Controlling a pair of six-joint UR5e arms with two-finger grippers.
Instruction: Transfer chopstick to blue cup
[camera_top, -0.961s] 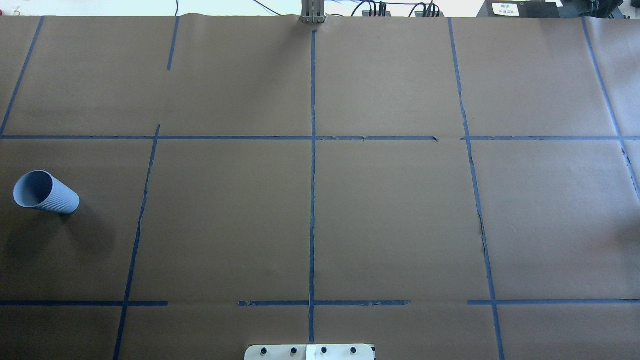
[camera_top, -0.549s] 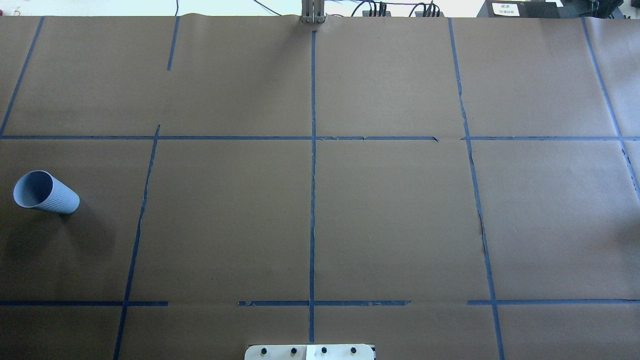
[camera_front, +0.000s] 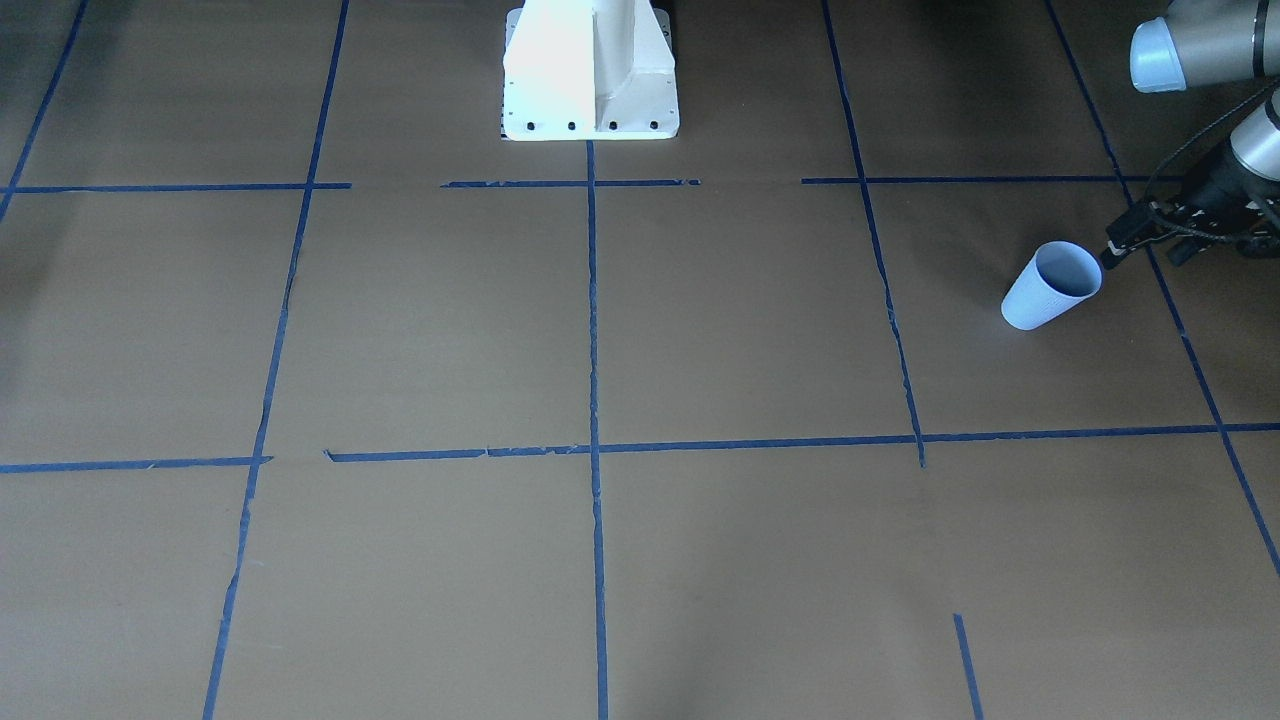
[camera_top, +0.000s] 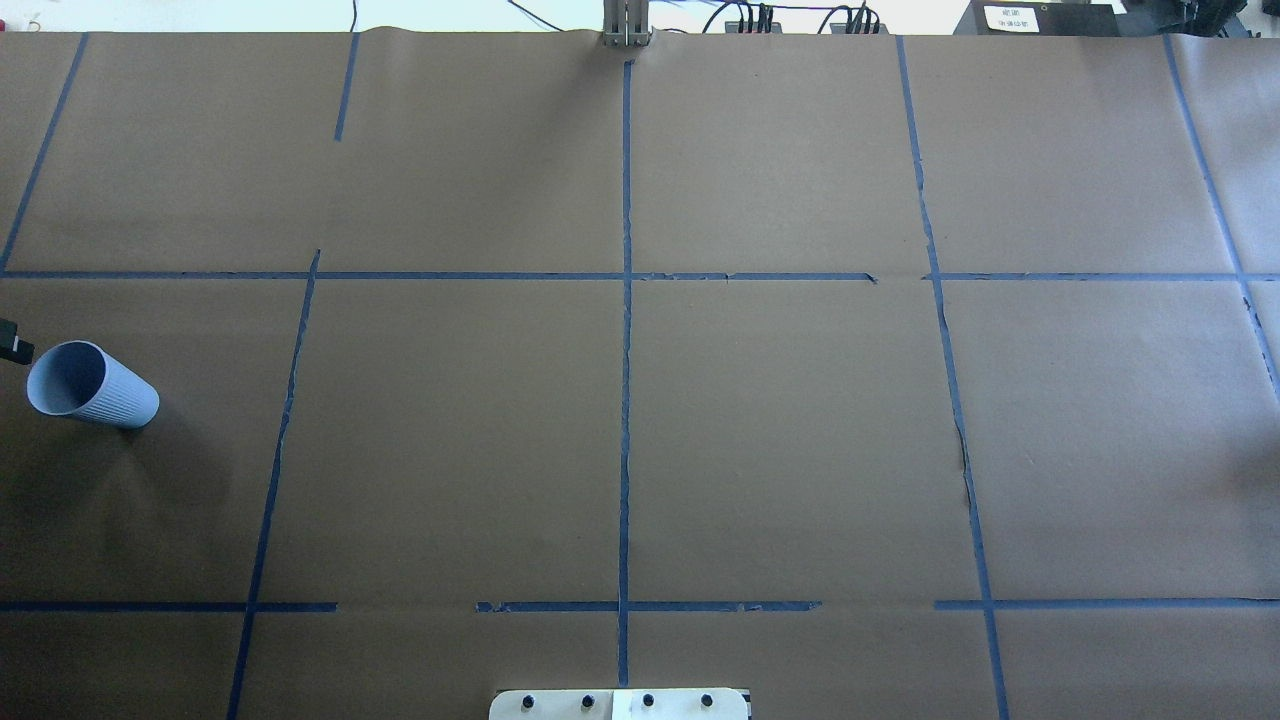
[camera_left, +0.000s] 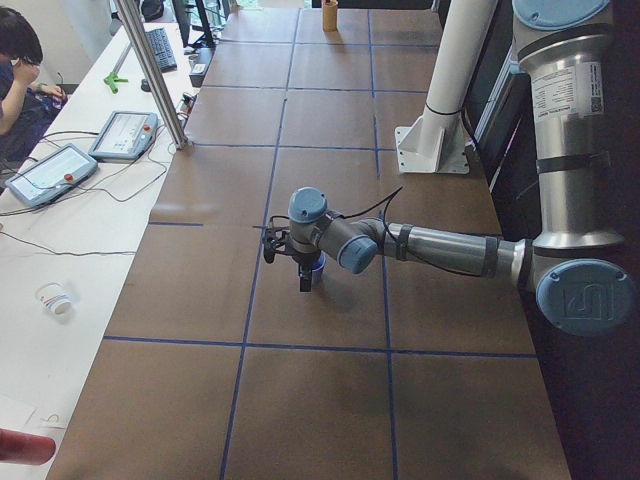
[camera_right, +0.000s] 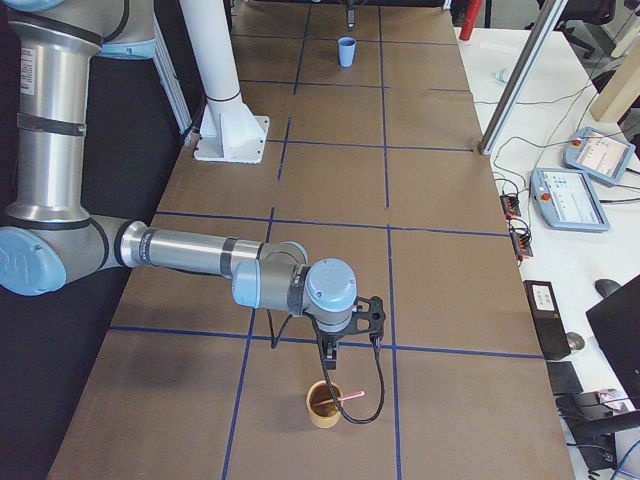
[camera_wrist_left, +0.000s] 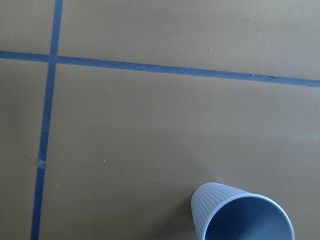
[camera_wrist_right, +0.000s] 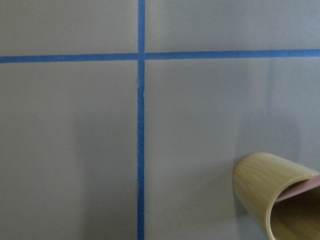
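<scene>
The left gripper (camera_top: 12, 347) has newly entered the overhead view's left edge beside the blue cup (camera_top: 92, 385), seemingly staging there. The chopstick (camera_right: 346, 398) sits in a bamboo cup (camera_right: 325, 405) under the right gripper (camera_right: 331, 360). Both claws are open.

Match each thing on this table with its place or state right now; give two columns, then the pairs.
Column one:
1. chopstick
2. blue cup
3. left pincer
4. tan cup

Column two:
A. upright, nothing inside
B. close beside the blue cup's rim
C. leaning in the tan cup
D. standing by the right pincer

Pairs: 1-C, 2-A, 3-B, 4-D
</scene>
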